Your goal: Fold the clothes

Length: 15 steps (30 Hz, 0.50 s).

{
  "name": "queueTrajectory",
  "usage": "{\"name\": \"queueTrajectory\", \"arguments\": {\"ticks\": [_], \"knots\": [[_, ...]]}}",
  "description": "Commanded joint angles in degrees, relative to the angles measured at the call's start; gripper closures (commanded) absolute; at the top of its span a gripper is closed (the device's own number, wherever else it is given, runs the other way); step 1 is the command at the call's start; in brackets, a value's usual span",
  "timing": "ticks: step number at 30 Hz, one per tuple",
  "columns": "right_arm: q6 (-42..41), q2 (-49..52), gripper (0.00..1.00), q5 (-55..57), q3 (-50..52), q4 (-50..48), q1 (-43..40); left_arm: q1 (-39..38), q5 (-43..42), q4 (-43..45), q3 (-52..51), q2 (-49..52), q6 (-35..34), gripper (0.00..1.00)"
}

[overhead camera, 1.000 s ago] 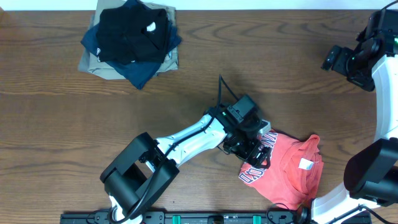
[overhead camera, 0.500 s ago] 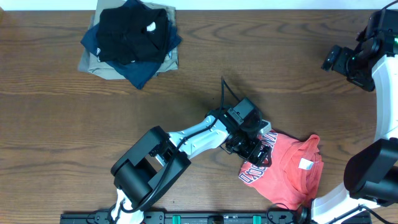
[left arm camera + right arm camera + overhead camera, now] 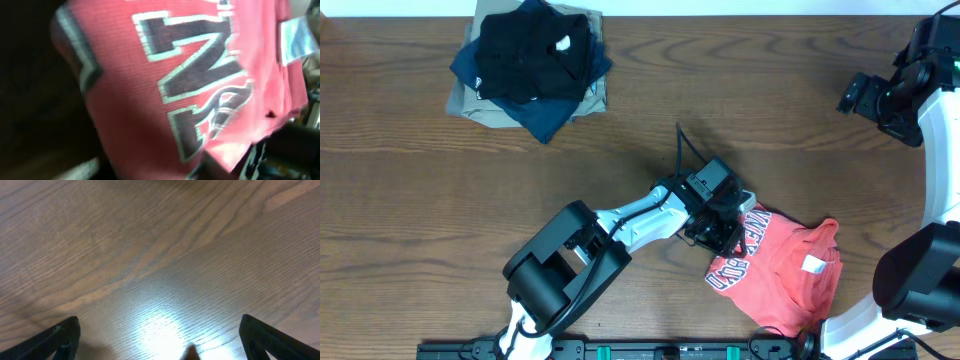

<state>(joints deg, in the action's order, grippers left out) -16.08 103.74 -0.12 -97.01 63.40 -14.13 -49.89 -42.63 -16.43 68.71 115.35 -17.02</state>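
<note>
From above, the red shirt (image 3: pixel 780 275) lies crumpled near the robot's side of the table (image 3: pixel 740 120), right of centre. My left arm reaches across to it, and the left gripper (image 3: pixel 725 232) sits on the shirt's left edge, at the dark lettering (image 3: pixel 745 250). The wrist body covers its jaws, so I cannot tell from here whether they pinch the cloth. A white label (image 3: pixel 810 264) shows on the shirt's right part. A stack (image 3: pixel 530 65) of folded clothes, black on top of blue and tan, lies at the far left, well apart from the shirt. The right gripper (image 3: pixel 860 95) hangs over bare wood at the far right, also well apart from the shirt.

On the left wrist camera the shirt (image 3: pixel 125 100) fills almost the whole view, very close and blurred. The lettering (image 3: pixel 200 75) is dark with pale outlines, and the label (image 3: pixel 300 37) shows at the upper right. Dark shapes sit at the left and lower right, and I cannot tell whether they are fingers, so the jaws' state stays unknown.

On the right wrist camera the right gripper (image 3: pixel 160 335) shows its fingertips (image 3: pixel 65 335) in the two lower corners. They are spread wide with nothing between them, only the table (image 3: pixel 150 240) below with a patch of glare.
</note>
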Motion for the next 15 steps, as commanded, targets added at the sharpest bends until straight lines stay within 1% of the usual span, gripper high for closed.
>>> {"name": "queueTrajectory", "arguments": {"ticks": [1,5,8,15], "knots": [[0.3,0.1,0.01,0.5,-0.2,0.1,-0.1,0.1,2.1,0.5,-0.4,0.7,0.2,0.94],[0.3,0.1,0.01,0.5,-0.2,0.1,-0.1,1.0,7.3,-0.7,-0.4,0.7,-1.1,0.94],[0.3,0.1,0.01,0.5,-0.2,0.1,-0.1,3.5,8.5,-1.9,-0.4,0.7,-1.7,0.94],[0.3,0.1,0.01,0.5,-0.2,0.1,-0.1,14.3,15.8,-5.0,-0.4,0.7,-1.7,0.94]]}}
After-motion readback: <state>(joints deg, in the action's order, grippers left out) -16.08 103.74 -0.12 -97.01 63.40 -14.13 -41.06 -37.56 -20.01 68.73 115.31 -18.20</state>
